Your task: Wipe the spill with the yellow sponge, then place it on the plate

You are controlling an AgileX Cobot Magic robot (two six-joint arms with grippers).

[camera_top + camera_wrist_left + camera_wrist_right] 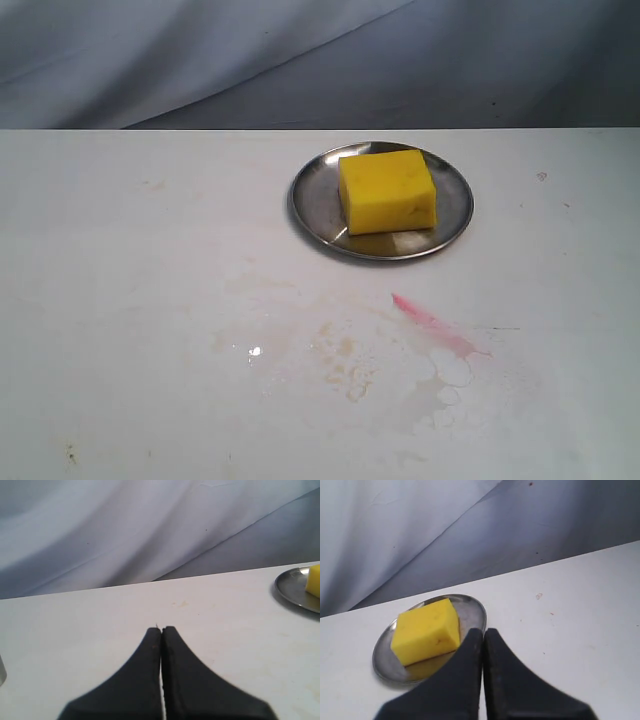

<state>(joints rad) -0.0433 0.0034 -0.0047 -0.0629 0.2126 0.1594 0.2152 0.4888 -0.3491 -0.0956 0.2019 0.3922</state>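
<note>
The yellow sponge (387,190) lies on the silver plate (310,195) at the table's back centre. Nearer the front, the spill (345,362) shows only as faint tan blotchy residue. Neither gripper appears in the exterior view. In the right wrist view my right gripper (483,630) is shut and holds nothing, its tips near the plate (475,611) rim beside the sponge (426,630). In the left wrist view my left gripper (162,628) is shut and holds nothing over bare table, with the plate (290,587) and a corner of the sponge (314,580) far off at the frame edge.
A pink-red streak (432,325) lies right of the residue, with pale dried rings (450,375) below it. A grey cloth backdrop (300,60) hangs behind the table's far edge. A grey object (2,670) shows at the left wrist view's edge.
</note>
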